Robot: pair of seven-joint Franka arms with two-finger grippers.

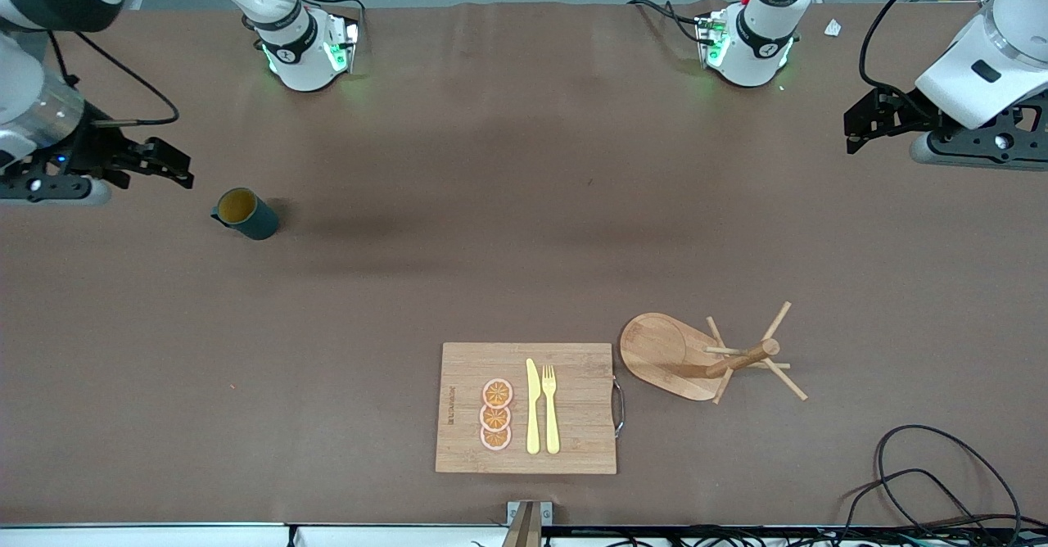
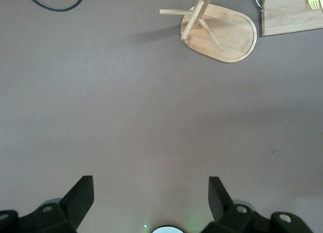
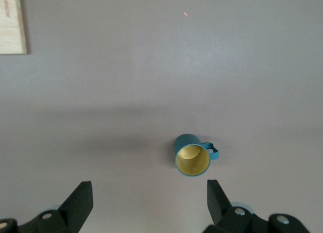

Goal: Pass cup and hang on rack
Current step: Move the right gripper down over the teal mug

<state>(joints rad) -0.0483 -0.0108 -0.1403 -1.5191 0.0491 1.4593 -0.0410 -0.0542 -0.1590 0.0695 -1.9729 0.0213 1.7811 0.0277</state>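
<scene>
1. The small dark teal cylindrical cup [image 1: 246,214] stands upright on the brown table [image 1: 491,228], well apart from the light wooden peg rack [image 1: 704,356].
2. The right gripper [image 1: 168,161] hangs near the cup, fingers wide, empty, seemingly ready to grasp.
3. The left gripper [image 2: 151,197] waits, spread, empty.

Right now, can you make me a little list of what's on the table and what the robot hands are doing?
cup: small dark teal mug with a yellowish inside, upright on the brown table, toward the right arm's end, held by nothing
rack: light wooden mug tree with an oval base, no cup on its pegs
board: rectangular bamboo cutting board beside the rack, carrying orange slices, a yellow knife and fork
right end effector: open, empty, near the cup
left end effector: open, empty, waiting
</scene>
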